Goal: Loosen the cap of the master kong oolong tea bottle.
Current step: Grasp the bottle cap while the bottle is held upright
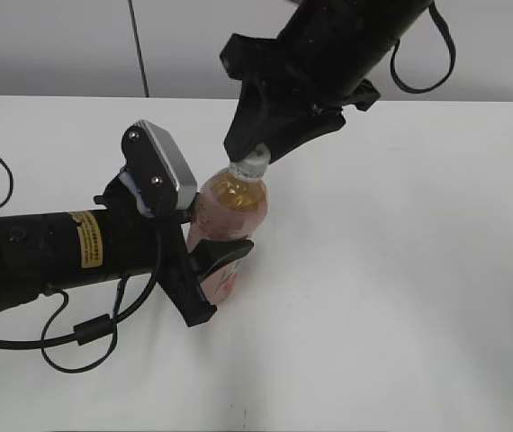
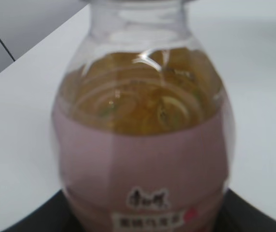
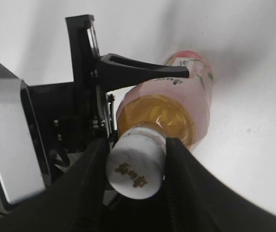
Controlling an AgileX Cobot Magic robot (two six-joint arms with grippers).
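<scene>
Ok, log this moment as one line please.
left gripper: shut on bottle body | right gripper: shut on cap | bottle: tilted in left gripper | cap: on
</scene>
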